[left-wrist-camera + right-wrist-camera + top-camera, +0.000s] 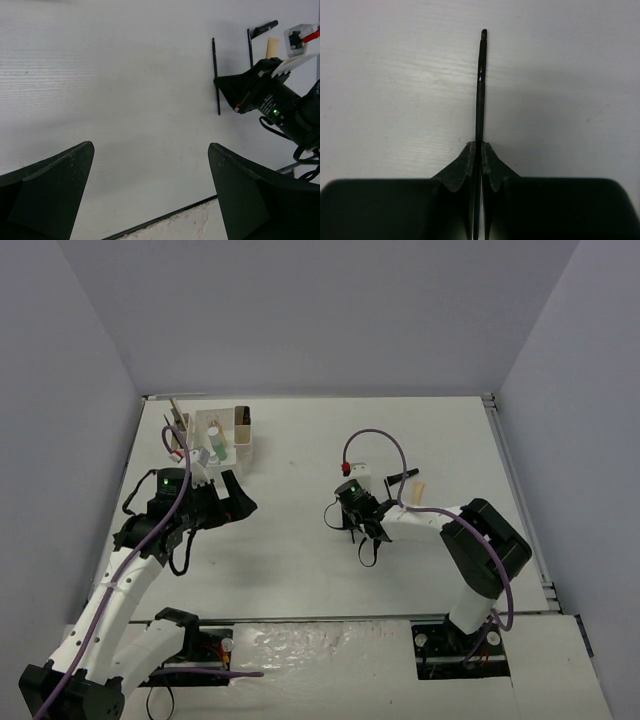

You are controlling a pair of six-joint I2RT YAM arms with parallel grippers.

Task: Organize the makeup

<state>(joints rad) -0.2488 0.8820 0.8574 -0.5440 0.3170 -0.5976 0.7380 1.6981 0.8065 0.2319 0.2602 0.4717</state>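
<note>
The right hand [480, 150] is clamped on a thin black brush [480, 90] lying on the white tabletop [300, 560], just toward 3 o'clock of its centre. The left hand [232, 502], fingers wide apart, hovers at 9 o'clock. The compartmented box [243, 454] stands at its 12 o'clock.

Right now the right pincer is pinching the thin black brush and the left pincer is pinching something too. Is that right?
Not quite. The right pincer is pinching the thin black brush, but the left pincer is wide open and holds nothing. The left wrist view shows only white table between its fingers.
</note>
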